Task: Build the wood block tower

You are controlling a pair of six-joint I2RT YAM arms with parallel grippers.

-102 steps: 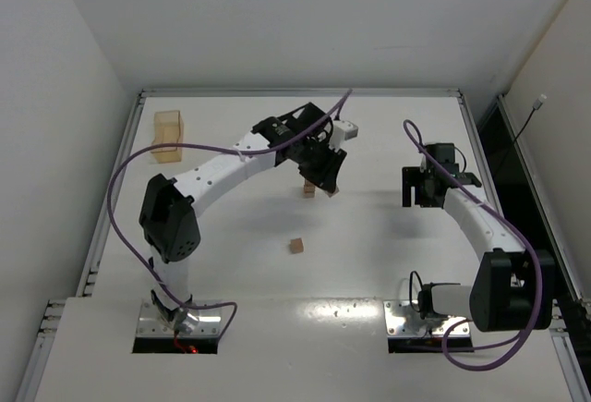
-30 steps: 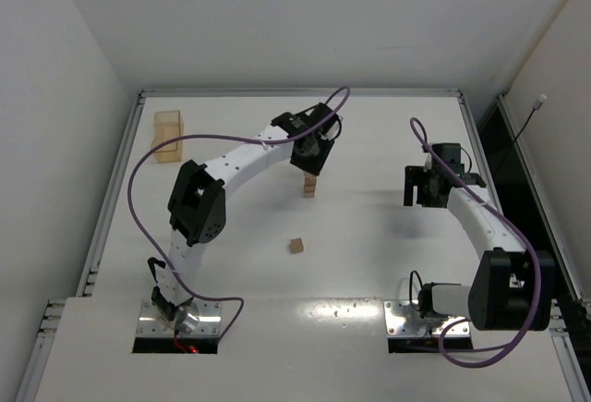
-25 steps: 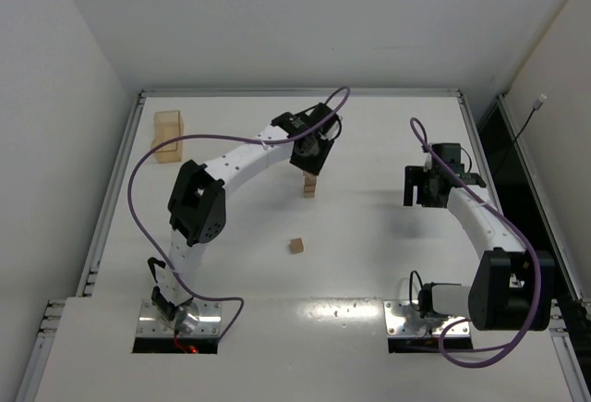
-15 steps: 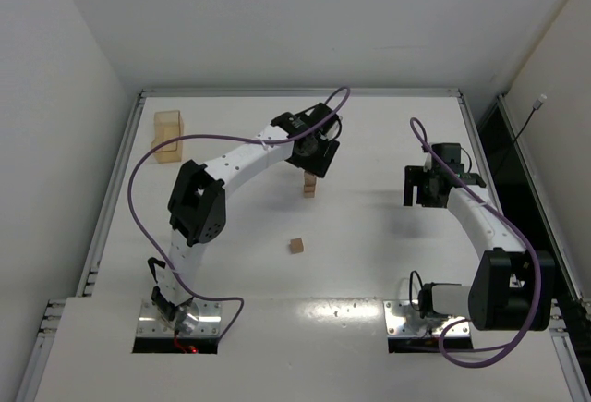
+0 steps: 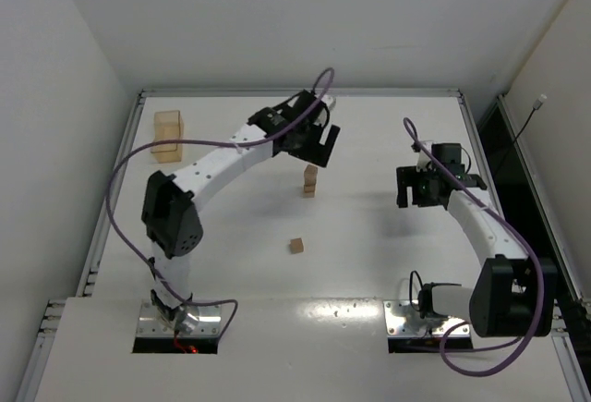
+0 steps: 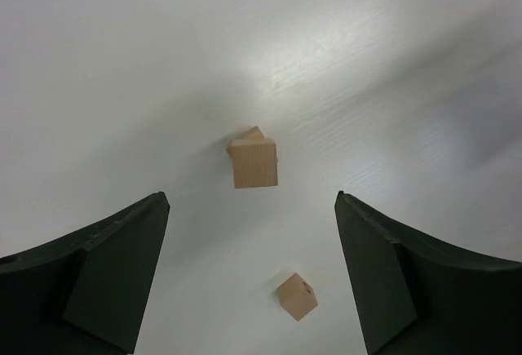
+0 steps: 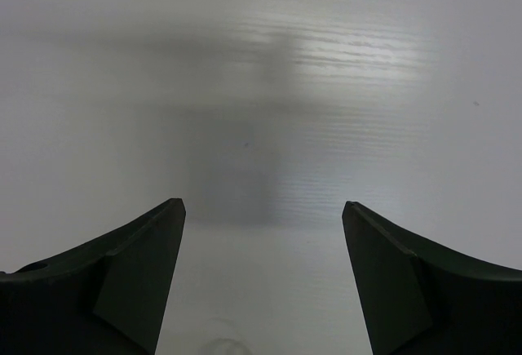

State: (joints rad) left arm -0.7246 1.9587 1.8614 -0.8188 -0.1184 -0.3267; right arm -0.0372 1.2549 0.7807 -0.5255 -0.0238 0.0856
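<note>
The tower (image 5: pixel 309 180) is a narrow stack of tan wood cubes standing mid-table. From the left wrist view I look down on its top cube (image 6: pixel 254 163), which stands free. My left gripper (image 5: pixel 317 149) hovers above and just behind the tower, open and holding nothing; its dark fingers (image 6: pixel 122 249) sit wide on both sides of the stack, clear of it. One loose wood block (image 5: pixel 296 246) lies nearer the arms, and it also shows in the wrist view (image 6: pixel 296 296). My right gripper (image 5: pixel 415 189) hangs open over bare table to the right (image 7: pixel 263 204).
A larger pale wooden box-like piece (image 5: pixel 168 136) stands at the far left by the raised table rim (image 5: pixel 125 157). White walls close in the back and sides. A purple cable (image 5: pixel 129 157) loops out from the left arm.
The left gripper opened, let go of the top cube and rose back off the tower, which stays standing. The right gripper shifted slightly left.
</note>
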